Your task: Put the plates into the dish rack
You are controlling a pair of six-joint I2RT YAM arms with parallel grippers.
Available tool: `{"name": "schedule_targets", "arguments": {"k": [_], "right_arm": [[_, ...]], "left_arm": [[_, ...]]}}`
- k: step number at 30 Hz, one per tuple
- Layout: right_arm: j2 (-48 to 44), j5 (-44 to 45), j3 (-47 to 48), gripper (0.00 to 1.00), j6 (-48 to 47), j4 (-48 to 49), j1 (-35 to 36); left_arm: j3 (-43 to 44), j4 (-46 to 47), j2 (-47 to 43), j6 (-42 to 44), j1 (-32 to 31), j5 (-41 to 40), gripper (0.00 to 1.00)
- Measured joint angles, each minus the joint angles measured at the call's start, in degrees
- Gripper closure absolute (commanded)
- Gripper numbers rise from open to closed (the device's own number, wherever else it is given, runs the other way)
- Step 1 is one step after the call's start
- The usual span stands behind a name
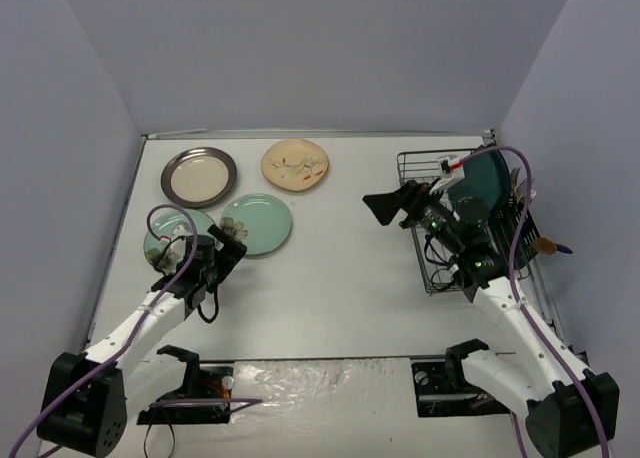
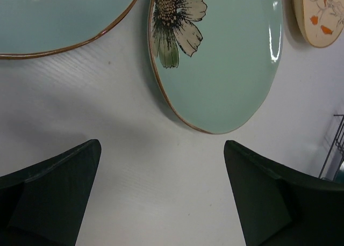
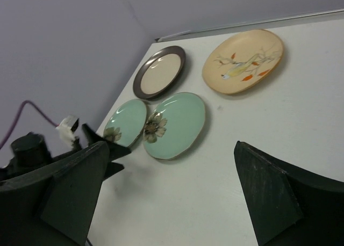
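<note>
Four plates lie flat on the white table: a cream plate with a grey-brown rim (image 1: 199,176), a cream floral plate (image 1: 295,164) and two mint-green flower plates (image 1: 257,224) (image 1: 168,238). The left mint plate is partly hidden under my left arm. A dark teal plate (image 1: 490,178) stands in the dark wire dish rack (image 1: 440,278) at the right. My left gripper (image 1: 230,244) is open and empty, low over the table just short of the right mint plate (image 2: 226,58). My right gripper (image 1: 388,206) is open and empty, raised left of the rack and facing the plates (image 3: 174,125).
The rack's side cutlery holder (image 1: 530,240) holds utensils. The rack's wire edge shows at the right of the left wrist view (image 2: 336,149). Purple walls close the table at the back and both sides. Bare table lies between the mint plates and the rack.
</note>
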Motion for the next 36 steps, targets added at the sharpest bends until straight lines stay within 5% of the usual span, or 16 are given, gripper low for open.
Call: {"name": "schedule_targets", "arguments": {"k": [7,15,30,36], "right_arm": [[-5.2,-2.4,-3.2,0.0,1.1,3.3,2.6],[-6.1,-3.3,-6.1,0.0,1.3,5.4,5.6],[-7.6,-3.2,-7.4,0.0,1.0,5.4,5.6],[-7.0,-3.2,-8.5,0.0,0.8,5.4,5.6]], "left_arm": [[-1.5,13.6,12.8,-6.6,0.0,-1.7,0.1],[-1.9,26.2,20.9,-11.7,0.0,-3.5,0.28],[-1.2,42.1,35.0,-17.4,0.0,-3.7,0.96],[-1.9,42.9,34.5,-18.4,-0.1,-3.6,1.0]]}}
